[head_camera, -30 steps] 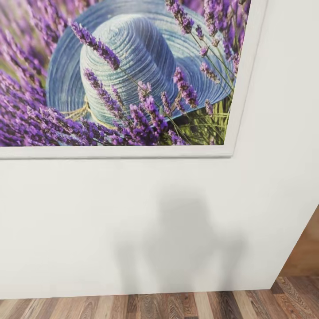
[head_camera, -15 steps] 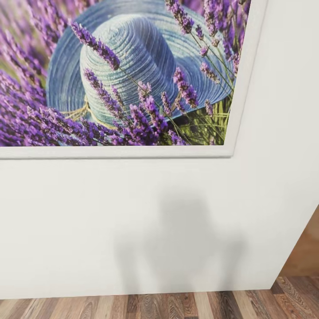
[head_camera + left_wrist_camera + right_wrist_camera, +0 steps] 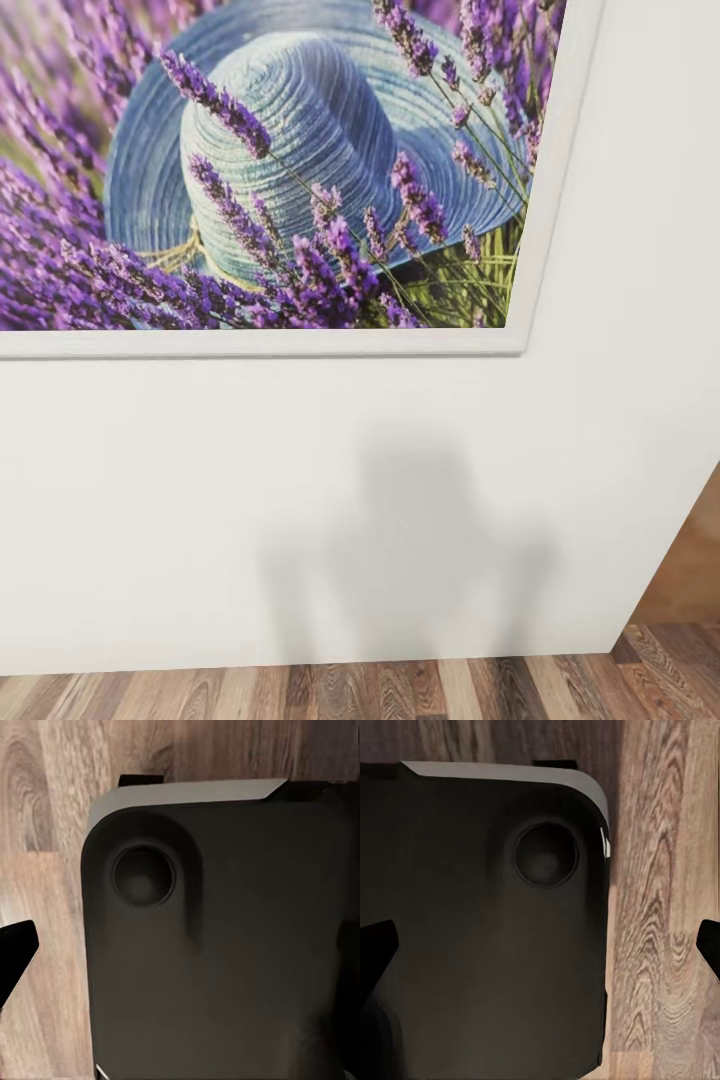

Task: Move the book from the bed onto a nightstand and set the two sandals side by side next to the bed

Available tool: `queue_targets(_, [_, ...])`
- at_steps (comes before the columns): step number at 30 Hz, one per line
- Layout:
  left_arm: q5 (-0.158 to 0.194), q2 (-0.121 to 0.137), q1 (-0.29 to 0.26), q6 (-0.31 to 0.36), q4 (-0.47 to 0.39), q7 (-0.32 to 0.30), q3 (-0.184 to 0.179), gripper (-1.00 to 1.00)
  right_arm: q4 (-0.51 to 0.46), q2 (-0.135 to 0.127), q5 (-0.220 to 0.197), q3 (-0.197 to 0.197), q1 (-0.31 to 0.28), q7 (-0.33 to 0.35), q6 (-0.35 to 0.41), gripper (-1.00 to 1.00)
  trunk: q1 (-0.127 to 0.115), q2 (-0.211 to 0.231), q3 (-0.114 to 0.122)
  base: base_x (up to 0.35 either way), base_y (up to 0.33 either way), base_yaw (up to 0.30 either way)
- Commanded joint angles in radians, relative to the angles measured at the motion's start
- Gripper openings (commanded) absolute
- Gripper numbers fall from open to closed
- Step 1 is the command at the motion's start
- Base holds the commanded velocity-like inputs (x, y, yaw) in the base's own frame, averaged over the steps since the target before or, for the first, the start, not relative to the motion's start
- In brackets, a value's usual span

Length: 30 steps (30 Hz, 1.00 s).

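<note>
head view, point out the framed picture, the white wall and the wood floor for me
framed picture (image 3: 300, 180), head view, on the blue straw hat among lavender
white wall (image 3: 150, 500), head view, on the bare part below the frame
wood floor (image 3: 400, 690), head view, on the planks at the wall's foot

You face a home interior; a white wall (image 3: 300, 520) carries a white-framed picture (image 3: 270, 170) of a blue straw hat among lavender; brown wood-plank floor (image 3: 400, 690) runs beneath it.
</note>
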Motion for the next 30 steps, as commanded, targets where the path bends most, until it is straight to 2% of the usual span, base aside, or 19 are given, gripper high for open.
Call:
queue_targets(1, [0.001, 0.0, 0.0, -0.002, -0.007, 0.0, 0.0, 1.0, -0.005, 0.0, 0.0, -0.002, 0.0, 0.0, -0.009, 1.0, 0.0, -0.001, -0.001, 0.0, 0.0, 0.0])
queue_targets(11, [0.001, 0.0, -0.001, -0.056, -0.063, 0.001, 0.0, 1.0, -0.061, -0.006, 0.0, -0.005, -0.002, -0.002, -0.065, 1.0, 0.0, -0.001, -0.001, 0.0, 0.0, 0.0])
queue_targets(12, [0.001, -0.001, -0.001, -0.119, -0.393, 0.001, 0.0, 1.0, -0.306, -0.006, 0.0, -0.005, -0.002, -0.002, -0.14, 1.0, 0.0, -0.001, -0.001, 0.0, 0.0, 0.0])
queue_targets(17, [0.005, 0.001, -0.001, -0.145, -0.396, 0.001, 0.002, 1.0, -0.325, -0.005, -0.001, -0.006, -0.001, -0.001, -0.142, 1.0, 0.0, -0.001, -0.001, 0.0, 0.0, 0.0])
queue_targets(24, [0.062, 0.003, -0.001, -0.195, -0.39, 0.001, 0.002, 1.0, -0.329, -0.003, -0.003, -0.019, -0.001, -0.001, -0.142, 1.0, 0.0, -0.001, -0.001, 0.0, 0.0, 0.0])
queue_targets(30, [0.072, 0.002, 0.0, -0.199, -0.387, 0.001, 0.002, 1.0, -0.33, -0.002, -0.003, -0.023, -0.001, -0.002, -0.143, 1.0, 0.0, -0.001, -0.001, 0.0, 0.0, 0.0])
